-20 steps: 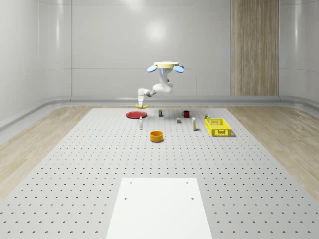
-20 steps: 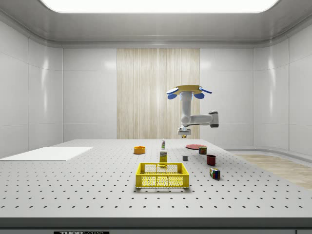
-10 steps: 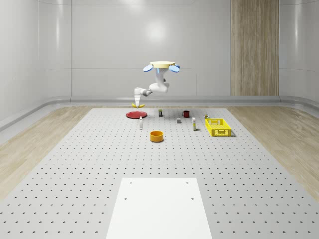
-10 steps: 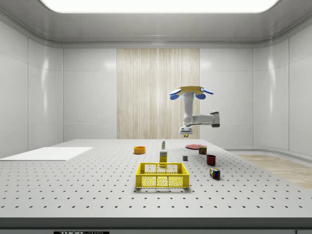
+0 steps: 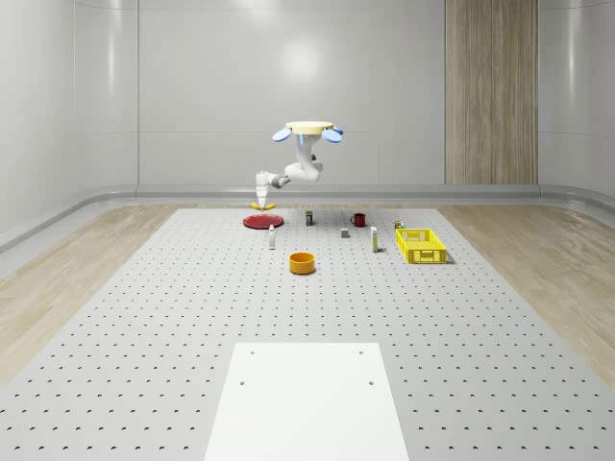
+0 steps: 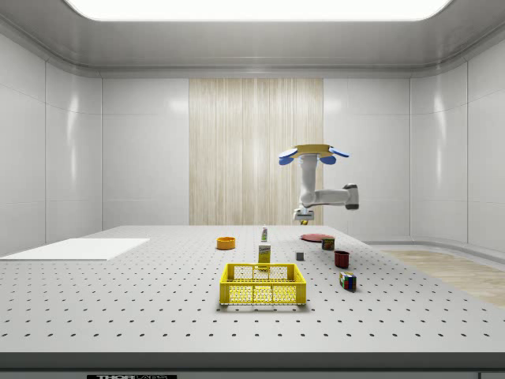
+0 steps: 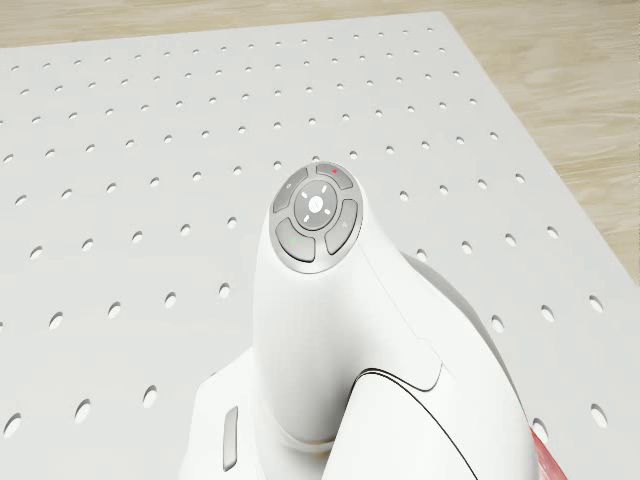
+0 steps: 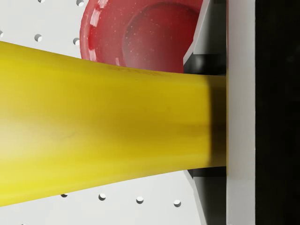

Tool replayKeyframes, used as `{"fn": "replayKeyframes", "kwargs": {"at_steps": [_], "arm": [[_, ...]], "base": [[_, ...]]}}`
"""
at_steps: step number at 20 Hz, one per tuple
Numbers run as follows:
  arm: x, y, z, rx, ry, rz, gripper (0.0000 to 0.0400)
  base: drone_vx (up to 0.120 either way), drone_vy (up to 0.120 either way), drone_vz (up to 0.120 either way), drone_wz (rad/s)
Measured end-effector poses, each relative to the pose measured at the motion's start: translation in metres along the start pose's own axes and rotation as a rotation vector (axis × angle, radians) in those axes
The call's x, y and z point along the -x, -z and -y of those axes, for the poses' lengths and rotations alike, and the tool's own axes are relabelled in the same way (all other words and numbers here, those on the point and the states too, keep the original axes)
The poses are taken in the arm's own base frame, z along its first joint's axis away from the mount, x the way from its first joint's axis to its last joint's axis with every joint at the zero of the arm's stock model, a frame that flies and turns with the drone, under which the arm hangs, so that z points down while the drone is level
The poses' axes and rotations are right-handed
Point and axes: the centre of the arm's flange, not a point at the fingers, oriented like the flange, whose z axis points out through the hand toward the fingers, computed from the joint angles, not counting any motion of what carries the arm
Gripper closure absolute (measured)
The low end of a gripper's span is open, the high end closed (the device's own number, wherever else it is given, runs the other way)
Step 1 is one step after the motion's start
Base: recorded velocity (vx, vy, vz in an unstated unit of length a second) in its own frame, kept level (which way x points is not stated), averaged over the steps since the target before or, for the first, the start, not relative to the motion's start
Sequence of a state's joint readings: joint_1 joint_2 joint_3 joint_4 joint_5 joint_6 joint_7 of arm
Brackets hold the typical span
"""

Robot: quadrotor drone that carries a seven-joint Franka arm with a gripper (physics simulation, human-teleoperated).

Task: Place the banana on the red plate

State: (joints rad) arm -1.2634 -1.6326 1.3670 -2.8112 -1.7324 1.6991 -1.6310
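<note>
I am hovering the drone (image 5: 308, 129) over the table's (image 5: 192, 307) far end, the gripper (image 5: 259, 198) pinching the banana (image 8: 103, 131). The red plate (image 8: 140, 33) is lying at 12 o'clock of the banana, so I should be centering first and letting go low.

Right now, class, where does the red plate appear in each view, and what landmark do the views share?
Whole-scene view: red plate on the perforated table's far part, under the gripper holding the banana; the drone hovers beside it.
Side view: plate low, under the banana.
Drone view: red sliver past the arm.
Wrist view: plate behind the banana.
Shared landmark: the perforated table.
</note>
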Motion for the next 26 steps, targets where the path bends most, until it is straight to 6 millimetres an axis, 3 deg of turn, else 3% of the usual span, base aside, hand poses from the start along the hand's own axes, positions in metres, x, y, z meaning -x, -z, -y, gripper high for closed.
{"fn": "replayKeyframes", "kwargs": {"at_steps": [3,15,19,26], "arm": [[0.000,0.000,0.000,0.000,0.001,0.000,0.0202],[0.000,0.000,0.000,0.000,0.002,0.000,0.0202],[0.000,0.000,0.000,0.000,0.001,0.000,0.0202],[0.000,-0.014,0.000,0.000,0.000,0.000,0.0202]], "base": [[0.000,-0.120,0.000,0.000],[0.000,-0.120,-0.087,0.000],[0.000,-0.120,0.000,0.000],[0.000,-0.011,0.000,0.000]]}}
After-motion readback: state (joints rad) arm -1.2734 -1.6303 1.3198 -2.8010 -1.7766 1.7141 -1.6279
